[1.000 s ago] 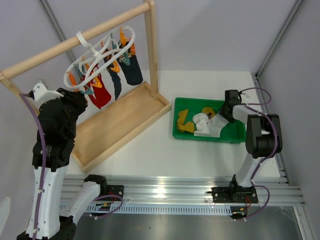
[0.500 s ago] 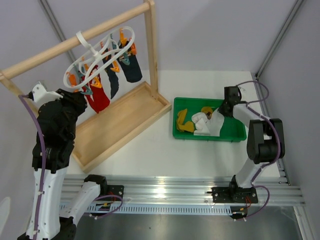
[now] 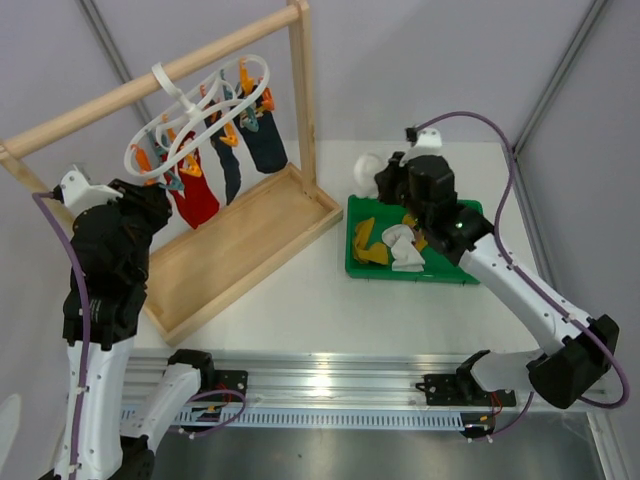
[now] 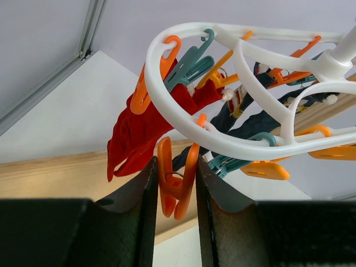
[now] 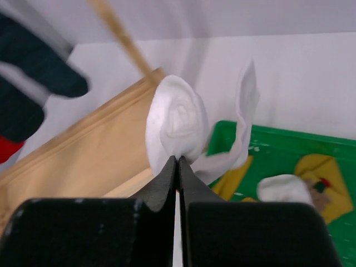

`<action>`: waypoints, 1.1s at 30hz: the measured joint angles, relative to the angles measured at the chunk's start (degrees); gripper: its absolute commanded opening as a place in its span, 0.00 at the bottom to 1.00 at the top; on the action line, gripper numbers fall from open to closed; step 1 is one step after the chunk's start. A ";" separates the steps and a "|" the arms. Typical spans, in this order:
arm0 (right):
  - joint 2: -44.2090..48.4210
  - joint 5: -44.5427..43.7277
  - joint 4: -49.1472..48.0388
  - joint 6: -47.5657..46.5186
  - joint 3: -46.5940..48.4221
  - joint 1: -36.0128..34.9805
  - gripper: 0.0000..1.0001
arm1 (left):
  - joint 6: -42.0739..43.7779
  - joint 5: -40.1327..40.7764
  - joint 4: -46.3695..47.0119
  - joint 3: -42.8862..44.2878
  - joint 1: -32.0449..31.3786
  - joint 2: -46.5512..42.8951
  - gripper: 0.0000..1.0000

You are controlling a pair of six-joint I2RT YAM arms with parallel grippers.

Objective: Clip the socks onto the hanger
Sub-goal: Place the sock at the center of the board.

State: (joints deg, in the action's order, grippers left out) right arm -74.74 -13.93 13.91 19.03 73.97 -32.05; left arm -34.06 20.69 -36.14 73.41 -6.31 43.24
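Note:
The white hanger hangs by its hook from the wooden rack's top bar, with red and navy socks clipped to it. My left gripper sits just under the hanger's frame and is shut on an orange clip peg, pinching it from both sides. My right gripper is shut on a white sock, held in the air above the green tray's left end. The same sock shows in the top view. Another white sock and mustard-yellow socks lie in the tray.
The tall wooden rack's tray base stands on the left half of the table, its upright post close to the held sock. The green tray lies at centre right. Red socks and navy socks dangle beside my left gripper.
My right gripper shut on a white sock in the tray, lifted it and swung up and left toward the rack. The left arm stayed put on its peg.

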 measured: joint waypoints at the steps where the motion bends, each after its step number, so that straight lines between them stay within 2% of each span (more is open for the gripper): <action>1: 0.15 -0.11 -0.13 0.33 0.00 -2.43 0.00 | 0.00 -0.04 0.02 0.00 0.04 -0.09 0.01; 7: -2.01 2.47 -1.33 2.40 -0.07 -17.46 0.00 | 0.00 -0.17 0.04 -0.17 0.20 -0.59 0.01; 10: -4.61 5.55 -2.25 4.24 -0.15 -22.49 0.00 | 0.02 -0.31 0.09 -0.17 0.35 -0.66 0.01; 14: -7.32 7.26 -3.52 9.18 -3.26 -25.68 0.00 | 0.02 -0.44 0.09 -0.17 0.55 -0.68 0.01; 18: -10.43 3.45 -3.23 16.46 -7.63 -25.53 0.00 | 0.02 -0.59 0.09 -0.20 0.76 -0.85 0.01; 21: -14.78 1.29 -1.75 21.86 -11.08 -23.41 0.30 | 0.02 -0.96 0.07 -0.20 0.87 -0.92 0.01; 22: -16.33 0.68 -0.87 22.93 -11.96 -22.51 0.50 | 0.02 -1.05 0.04 -0.20 0.87 -0.92 0.01; 25: -19.69 -1.73 2.43 22.93 -13.20 -20.22 0.69 | 0.02 -1.44 0.04 -0.22 0.98 -0.92 0.01; 29: -18.64 -4.37 4.44 19.17 -12.94 -20.24 0.72 | 0.04 -1.57 0.04 -0.24 1.11 -0.87 0.01; 33: -17.29 -4.48 6.34 10.29 -9.79 -21.27 0.72 | 0.04 -1.68 0.07 -0.24 1.16 -0.87 0.01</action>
State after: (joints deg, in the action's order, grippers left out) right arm -92.03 -18.41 20.25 29.32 64.18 -53.32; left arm -34.02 19.00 -36.07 73.17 -5.15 42.37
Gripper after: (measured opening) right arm 0.719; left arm 0.316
